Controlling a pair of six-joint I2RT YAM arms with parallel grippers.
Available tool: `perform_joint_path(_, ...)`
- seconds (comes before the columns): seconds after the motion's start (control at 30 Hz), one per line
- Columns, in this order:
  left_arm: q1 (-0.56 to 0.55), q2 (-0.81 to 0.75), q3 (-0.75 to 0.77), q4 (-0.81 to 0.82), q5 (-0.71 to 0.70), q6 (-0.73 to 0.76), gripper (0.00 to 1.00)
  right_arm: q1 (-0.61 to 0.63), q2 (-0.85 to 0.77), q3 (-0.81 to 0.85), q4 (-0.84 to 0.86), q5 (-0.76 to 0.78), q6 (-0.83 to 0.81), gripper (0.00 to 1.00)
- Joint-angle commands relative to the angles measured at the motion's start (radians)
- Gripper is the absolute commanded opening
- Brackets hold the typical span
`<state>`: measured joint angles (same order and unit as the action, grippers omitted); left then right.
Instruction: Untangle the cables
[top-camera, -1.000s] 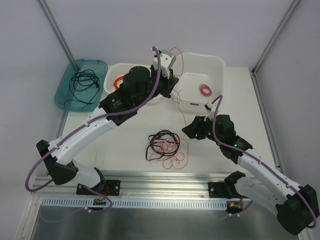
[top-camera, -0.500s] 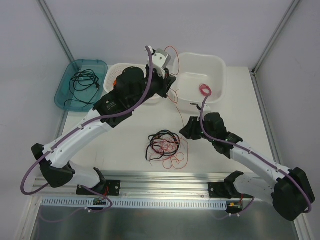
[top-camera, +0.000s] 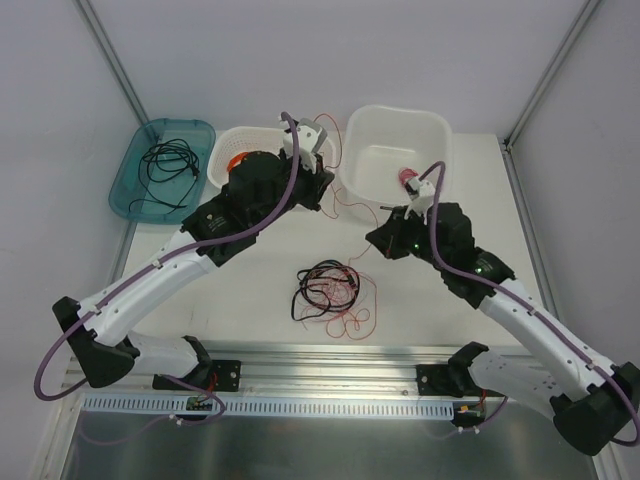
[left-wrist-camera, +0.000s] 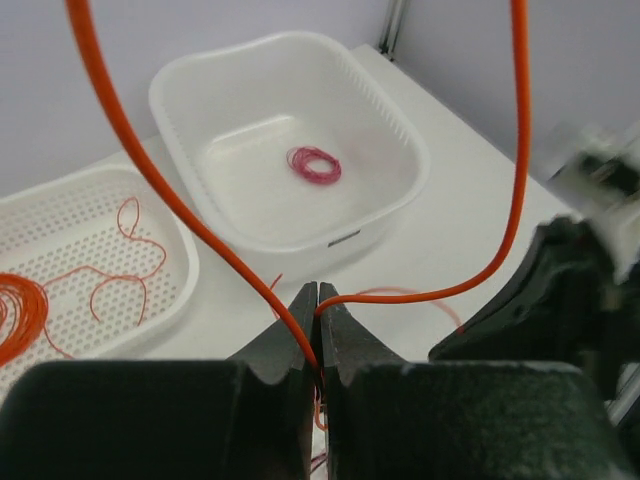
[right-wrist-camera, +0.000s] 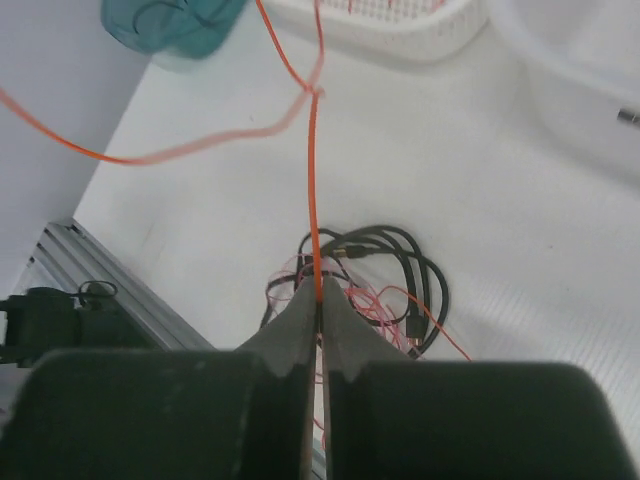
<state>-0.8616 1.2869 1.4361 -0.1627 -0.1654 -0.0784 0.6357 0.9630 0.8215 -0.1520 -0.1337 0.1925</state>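
Note:
The cables (top-camera: 330, 292) lie as a loose tangle of black, orange-red and pinkish wires on the white table; the right wrist view shows them (right-wrist-camera: 400, 270) just below the jaws. One thin orange wire (left-wrist-camera: 150, 170) runs out of the tangle and hangs slack between both arms. My left gripper (left-wrist-camera: 318, 300) is shut on it, held above the table near the baskets (top-camera: 316, 182). My right gripper (right-wrist-camera: 319, 300) is shut on the same orange wire (right-wrist-camera: 312, 180), a little above and right of the tangle (top-camera: 376, 240).
At the back stand a teal tray (top-camera: 125, 180) with a black cable, a white perforated basket (top-camera: 225, 140) holding a neat orange coil (top-camera: 236, 160), and a white tub (top-camera: 395, 112) with a small pink coil (left-wrist-camera: 314, 164). A metal rail runs along the near edge.
My right gripper has closed on the orange wire and moved up toward the tub. The left arm has swung left and nearer, drawing the wire with it.

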Motion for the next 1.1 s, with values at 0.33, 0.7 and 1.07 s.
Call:
perform_joint_path(0.33, 0.021, -0.124, -0.151, 0.037, 0.07, -0.043, 0.0, 0.004, 0.006, 0.576, -0.313, 0.026, -0.05, 0.01)
perform_joint_path(0.7, 0.022, -0.179, -0.291, 0.19, 0.279, -0.118, 0.0, 0.005, 0.083, 0.447, -0.209, -0.082, 0.019, 0.01)
perform_joint_path(1.07, 0.022, -0.141, -0.352, 0.255, 0.388, -0.159, 0.06, 0.03, 0.12, 0.377, -0.124, -0.124, 0.091, 0.01)
